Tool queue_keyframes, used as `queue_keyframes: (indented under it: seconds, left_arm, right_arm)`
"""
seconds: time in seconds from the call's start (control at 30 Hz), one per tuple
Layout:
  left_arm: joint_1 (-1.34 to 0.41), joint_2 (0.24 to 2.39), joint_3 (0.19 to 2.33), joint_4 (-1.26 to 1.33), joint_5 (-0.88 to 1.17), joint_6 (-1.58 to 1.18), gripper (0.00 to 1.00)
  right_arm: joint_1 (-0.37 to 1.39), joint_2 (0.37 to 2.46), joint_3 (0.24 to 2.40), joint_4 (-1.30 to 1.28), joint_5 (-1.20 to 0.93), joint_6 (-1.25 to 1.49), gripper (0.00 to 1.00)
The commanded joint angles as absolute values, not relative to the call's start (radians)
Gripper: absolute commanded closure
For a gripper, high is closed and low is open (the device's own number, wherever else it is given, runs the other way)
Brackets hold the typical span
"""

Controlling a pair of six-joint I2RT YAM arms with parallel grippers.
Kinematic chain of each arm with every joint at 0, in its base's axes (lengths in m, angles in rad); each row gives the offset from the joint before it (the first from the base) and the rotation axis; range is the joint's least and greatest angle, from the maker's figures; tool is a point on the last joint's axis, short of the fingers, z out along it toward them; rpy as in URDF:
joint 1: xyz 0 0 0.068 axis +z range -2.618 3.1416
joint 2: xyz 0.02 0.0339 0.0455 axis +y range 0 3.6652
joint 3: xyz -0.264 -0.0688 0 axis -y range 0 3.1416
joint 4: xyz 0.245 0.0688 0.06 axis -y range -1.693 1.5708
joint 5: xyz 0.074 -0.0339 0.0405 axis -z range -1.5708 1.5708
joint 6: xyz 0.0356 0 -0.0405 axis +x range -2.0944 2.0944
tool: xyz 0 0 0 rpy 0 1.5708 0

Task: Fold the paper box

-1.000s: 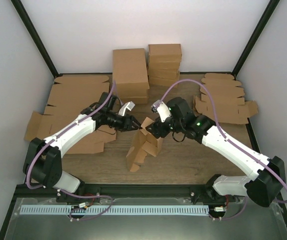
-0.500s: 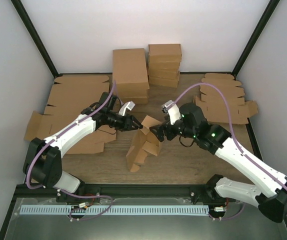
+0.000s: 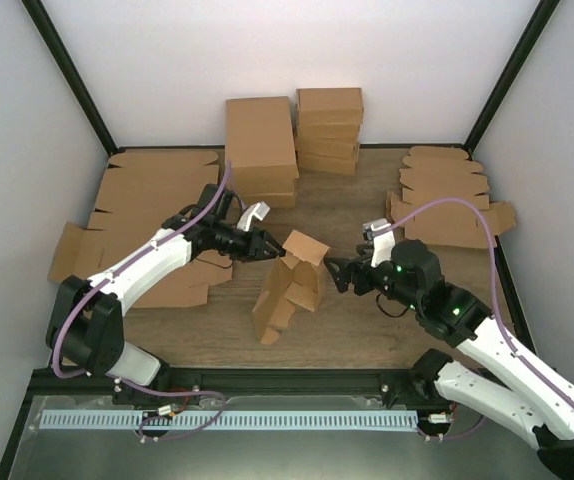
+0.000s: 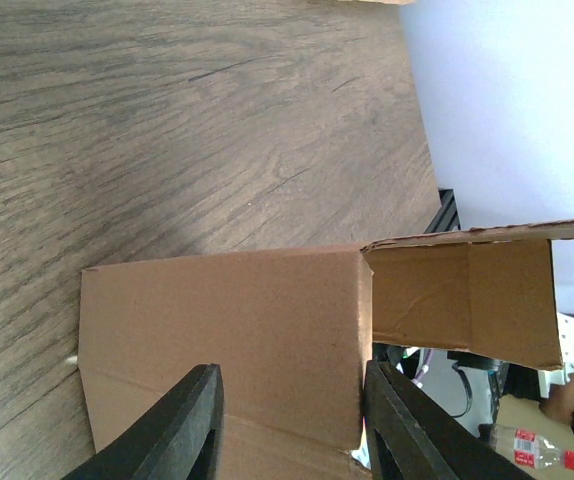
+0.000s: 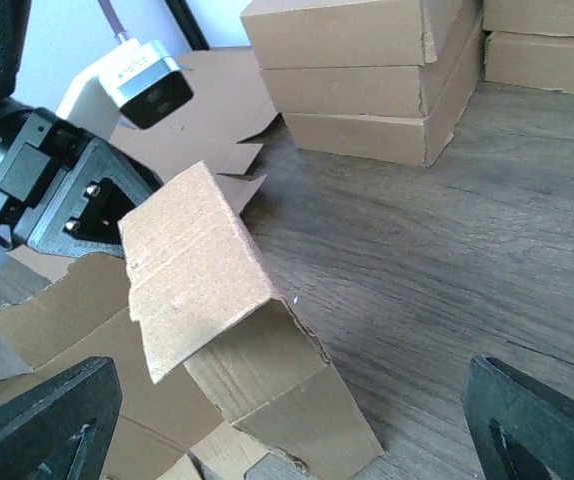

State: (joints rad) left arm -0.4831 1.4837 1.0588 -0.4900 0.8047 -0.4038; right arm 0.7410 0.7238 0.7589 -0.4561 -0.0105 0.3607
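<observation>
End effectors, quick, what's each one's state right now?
Left end effector: closed on the paper box.
Right end effector: open, holding nothing.

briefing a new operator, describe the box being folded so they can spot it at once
At the middle of the wooden table, the paper box stands tilted, its top in the left gripper. Unlike the closed boxes stacked behind and the flat sheets at the sides, it is half-folded.

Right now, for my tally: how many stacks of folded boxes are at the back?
2. The left stack stands at back centre; the right stack sits beside it. Others may hide behind.
</observation>
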Motion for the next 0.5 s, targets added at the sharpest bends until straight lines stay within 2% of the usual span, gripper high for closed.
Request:
queue_keyframes:
  seconds: [0.0, 0.47]
  left_arm:
    - [-0.486, 1.477, 1.064, -0.483, 0.781, -0.400, 0.59]
    - [-0.486, 1.476, 1.058, -0.485, 0.778, -0.402, 0.59]
  right_arm:
    - [0.739, 0.691, 0.719, -0.417, 0.056, 0.429, 0.04]
    - [0.739, 0.623, 0.541, -0.266, 0.046, 0.502, 0.06]
